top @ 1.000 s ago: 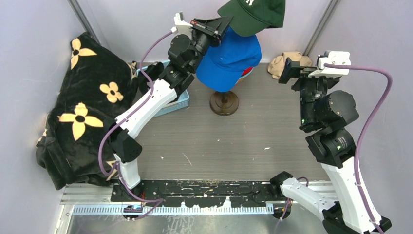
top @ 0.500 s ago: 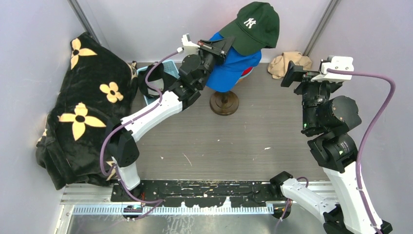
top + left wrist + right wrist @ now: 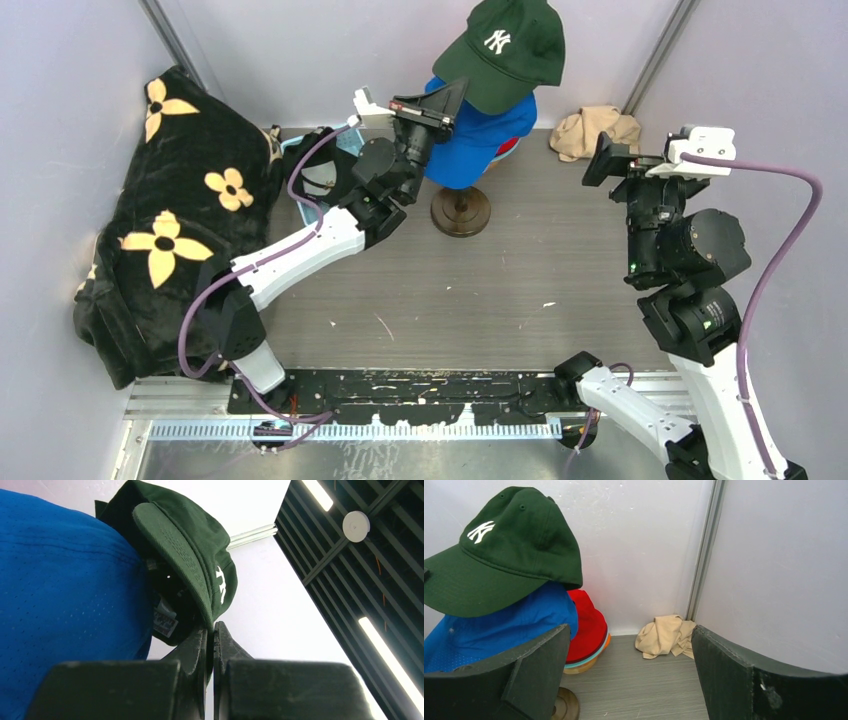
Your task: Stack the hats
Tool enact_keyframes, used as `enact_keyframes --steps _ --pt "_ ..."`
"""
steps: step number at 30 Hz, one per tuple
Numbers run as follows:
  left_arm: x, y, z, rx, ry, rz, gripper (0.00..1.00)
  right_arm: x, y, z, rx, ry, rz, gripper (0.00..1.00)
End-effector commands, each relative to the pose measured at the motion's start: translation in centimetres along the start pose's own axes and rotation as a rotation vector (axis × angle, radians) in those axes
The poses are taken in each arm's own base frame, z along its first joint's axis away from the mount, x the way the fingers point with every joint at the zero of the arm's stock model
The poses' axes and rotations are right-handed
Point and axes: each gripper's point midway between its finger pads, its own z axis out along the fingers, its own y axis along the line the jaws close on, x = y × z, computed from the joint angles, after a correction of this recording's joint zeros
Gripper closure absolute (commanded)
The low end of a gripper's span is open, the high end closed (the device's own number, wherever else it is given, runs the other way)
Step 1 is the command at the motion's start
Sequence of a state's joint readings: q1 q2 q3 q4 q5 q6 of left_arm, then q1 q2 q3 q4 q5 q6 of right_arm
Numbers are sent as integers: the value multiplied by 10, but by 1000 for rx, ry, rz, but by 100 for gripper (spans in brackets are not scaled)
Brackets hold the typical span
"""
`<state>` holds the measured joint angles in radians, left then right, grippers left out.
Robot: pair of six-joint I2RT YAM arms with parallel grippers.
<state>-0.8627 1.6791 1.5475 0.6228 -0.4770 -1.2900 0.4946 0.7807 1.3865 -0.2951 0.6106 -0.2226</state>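
One stack of hats stands at the middle of the surface's (image 3: 480,290) far edge, on a single stand with a round wooden foot (image 3: 460,210). Five layers can be counted. On top is one dark green "NY" cap (image 3: 510,50), tilted, and under it one blue cap (image 3: 480,135). Below that comes one red bucket hat (image 3: 586,625), then a teal rim (image 3: 585,663) and an orange rim (image 3: 607,642) peeking out beneath it.

There are two arms. The left claw (image 3: 210,630) is pinched shut on the tip of the green cap's brim. The right claw (image 3: 631,629) is spread wide and holds nothing; it hangs above the right side of the surface, facing the far wall.

One beige cloth (image 3: 585,130) lies crumpled in the far right corner. One pale blue basket (image 3: 300,148) sits at the far left corner, with something dark inside that I cannot make out. One black blanket with yellow flowers (image 3: 170,220) is heaped along the left edge.

The surface is grey wood grain with a few pale specks. Plain pale walls close it in, with a metal post (image 3: 660,50) at each far corner. Overhead are black slats and two strip lights (image 3: 387,645).
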Motion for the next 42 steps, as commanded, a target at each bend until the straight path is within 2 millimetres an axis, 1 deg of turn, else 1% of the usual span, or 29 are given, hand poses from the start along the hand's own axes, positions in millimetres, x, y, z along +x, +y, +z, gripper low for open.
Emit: enact_keyframes --steps 1,6,8,14,22,25,37,38,42 --pt "-34 -60 -17 134 -107 -60 100 -9 -5 -5 5 -29 22 5" --pt "-37 -53 -32 120 -117 -66 100 -8 -6 -8 -3 -28 29 5" --pt "-41 -54 -41 122 -130 -73 100 -9 -7 -10 -7 -32 36 5" --pt "-48 -46 -58 106 -152 -71 100 -7 -6 -15 -23 -26 47 5" --pt "-49 -26 -75 63 -175 -88 100 -7 -6 -20 -40 -24 59 5" --pt "-49 -16 -78 44 -181 -94 100 -6 -7 -22 -41 -23 59 5" --pt "-47 12 -80 -35 -195 -118 100 -3 -7 -24 -45 -16 57 5" --pt "-45 17 -81 -53 -189 -111 100 -2 -7 -24 -46 -13 55 5" --pt "-45 23 -83 -91 -184 -101 100 0 -6 -23 -46 -11 54 5"
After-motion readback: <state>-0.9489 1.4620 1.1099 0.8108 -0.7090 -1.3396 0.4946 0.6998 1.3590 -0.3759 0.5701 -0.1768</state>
